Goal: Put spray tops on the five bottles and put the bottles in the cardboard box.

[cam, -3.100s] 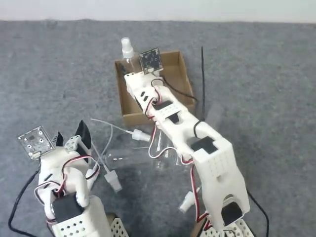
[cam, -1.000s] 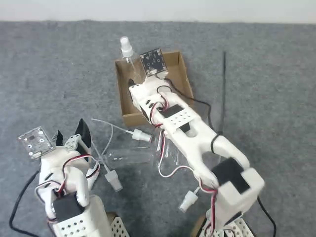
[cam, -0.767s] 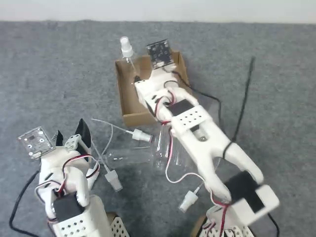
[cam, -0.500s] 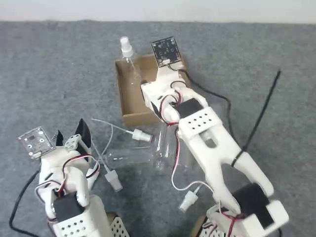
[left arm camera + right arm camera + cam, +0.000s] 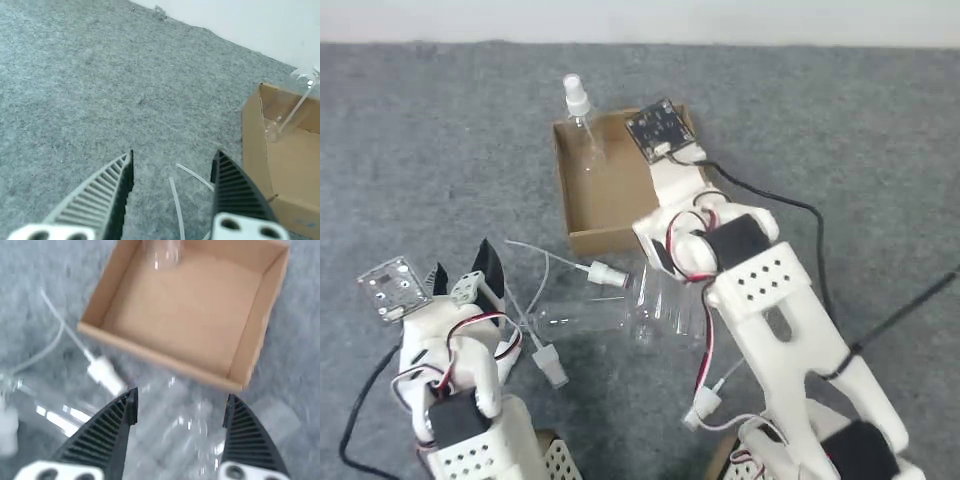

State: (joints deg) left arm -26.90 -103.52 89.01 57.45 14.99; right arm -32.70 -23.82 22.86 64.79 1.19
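Observation:
The cardboard box [image 5: 610,195] lies open at the middle back. One clear bottle with a white spray top [image 5: 582,125] stands in its far left corner, also seen as the bottle in the box [image 5: 162,252]. Clear uncapped bottles [image 5: 582,312] [image 5: 665,298] lie on the carpet in front of the box. Loose spray tops [image 5: 605,272] [image 5: 548,365] [image 5: 700,408] with thin tubes lie around them. My right gripper [image 5: 181,397] hangs open above the box's near edge and the lying bottles [image 5: 190,425], holding nothing. My left gripper [image 5: 174,156] is open and empty over the carpet at the near left [image 5: 465,272].
Grey carpet [image 5: 860,130] spreads wide to the left and right of the box. The right arm [image 5: 760,280] covers the box's near right corner, and its black cable [image 5: 790,205] trails to the right. A pale wall [image 5: 240,20] runs along the far edge.
The right arm has drawn back from the box's far corner toward the near right, leaving the capped bottle standing in the box. The left arm has kept still.

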